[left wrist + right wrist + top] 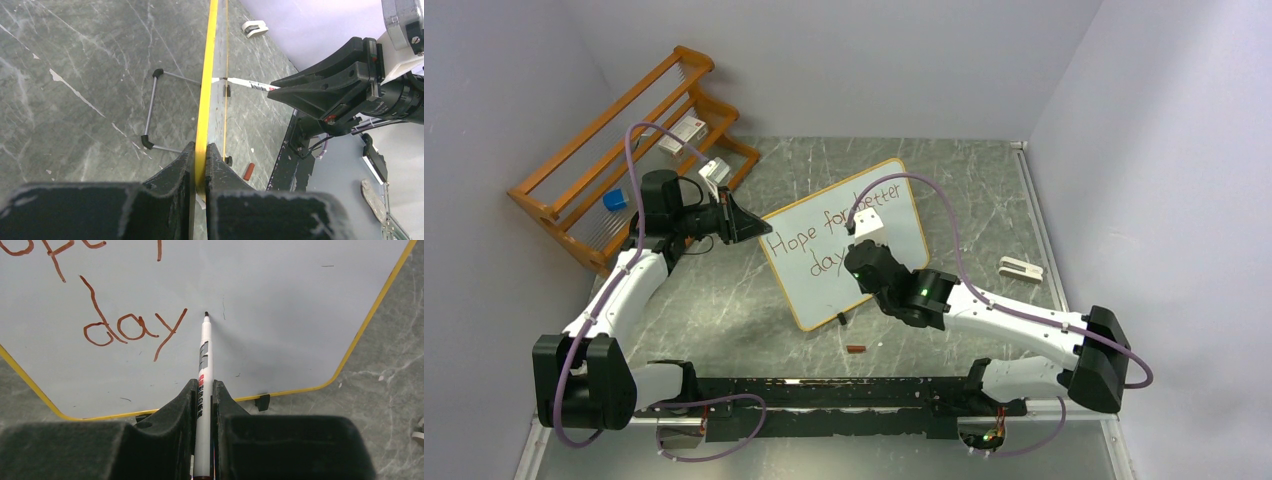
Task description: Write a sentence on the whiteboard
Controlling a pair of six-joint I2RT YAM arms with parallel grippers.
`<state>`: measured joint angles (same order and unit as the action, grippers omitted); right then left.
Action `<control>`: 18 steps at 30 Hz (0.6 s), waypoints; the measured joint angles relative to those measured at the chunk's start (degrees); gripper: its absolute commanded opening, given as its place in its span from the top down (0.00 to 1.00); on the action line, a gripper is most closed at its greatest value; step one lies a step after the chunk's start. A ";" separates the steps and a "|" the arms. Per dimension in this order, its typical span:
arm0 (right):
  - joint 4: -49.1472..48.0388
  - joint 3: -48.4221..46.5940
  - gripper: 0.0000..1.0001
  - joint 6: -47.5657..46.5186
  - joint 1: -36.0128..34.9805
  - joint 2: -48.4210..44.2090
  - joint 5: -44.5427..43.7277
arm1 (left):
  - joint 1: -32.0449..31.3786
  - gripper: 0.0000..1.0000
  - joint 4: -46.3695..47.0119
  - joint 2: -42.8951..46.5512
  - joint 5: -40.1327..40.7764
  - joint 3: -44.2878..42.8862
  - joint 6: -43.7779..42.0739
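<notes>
Right gripper [204, 388] holds the marker [205, 355], tip just past "day" on the whiteboard [280, 315], standing on the desk [724, 300], rim pinched by left gripper [200, 150]; sentence [171, 335] apparently needs only a small closing "s".

- One whiteboard [894, 215], with two small black feet [228, 160] and one wire prop [150, 112] behind it.
- One sentence [789, 243], four words so far in two rows.
- One marker pen [205, 350] and one loose reddish cap [855, 348].
- Two robot arms: left arm [624, 290] and right arm [1014, 315].
- Two grippers: left gripper [200, 152] and right gripper [203, 390].
- Two purple cables [912, 177].
- One wooden rack [574, 190], holding one blue item [614, 200] and one white packet [686, 128].
- One white block [1021, 268] on the table.
</notes>
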<state>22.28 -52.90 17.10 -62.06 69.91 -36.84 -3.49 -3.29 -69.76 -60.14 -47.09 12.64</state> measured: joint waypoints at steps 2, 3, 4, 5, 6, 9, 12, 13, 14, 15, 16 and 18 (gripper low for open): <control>-0.07 0.00 1.00 -0.04 0.00 0.17 -0.02 | 0.00 0.95 0.00 -0.04 0.02 0.00 0.00; -0.13 0.00 1.00 -0.07 0.00 0.17 -0.04 | 0.00 0.95 0.00 -0.07 0.04 0.00 0.00; -0.17 0.00 1.00 -0.09 0.00 0.20 -0.04 | 0.00 0.95 0.00 -0.07 0.04 0.00 0.00; -0.17 0.00 1.00 -0.24 0.00 0.22 -0.04 | 0.00 0.95 0.00 -0.07 0.04 0.00 0.00; -0.22 0.00 1.00 -0.31 0.00 0.22 -0.04 | 0.00 0.95 0.00 -0.07 0.04 0.00 0.00; -0.46 0.00 1.00 -0.59 0.00 0.22 -0.02 | 0.00 0.95 0.00 -0.09 0.04 0.00 0.00; -0.94 0.00 1.00 -0.90 0.00 0.22 -0.02 | 0.00 0.95 0.02 -0.13 0.07 0.00 0.02; -1.20 0.00 1.00 -1.05 0.00 0.22 0.00 | 0.00 0.95 0.00 -0.13 0.07 0.00 0.00; -1.51 0.00 1.00 -1.14 0.00 0.22 -0.02 | 0.00 0.95 0.02 -0.13 0.07 0.00 0.00; -1.62 0.00 1.00 -1.20 0.00 0.20 -0.02 | 0.00 0.95 0.02 -0.13 0.07 0.00 0.00; -1.66 0.00 1.00 -1.29 0.00 0.20 0.00 | 0.00 0.95 0.02 -0.13 0.07 0.00 0.00; -1.68 0.00 1.00 -1.40 0.00 0.22 0.02 | 0.00 0.95 0.02 -0.13 0.09 -0.02 0.00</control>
<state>20.60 -52.90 15.70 -62.06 70.13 -36.82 -3.49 -3.27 -69.89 -60.05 -47.11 12.64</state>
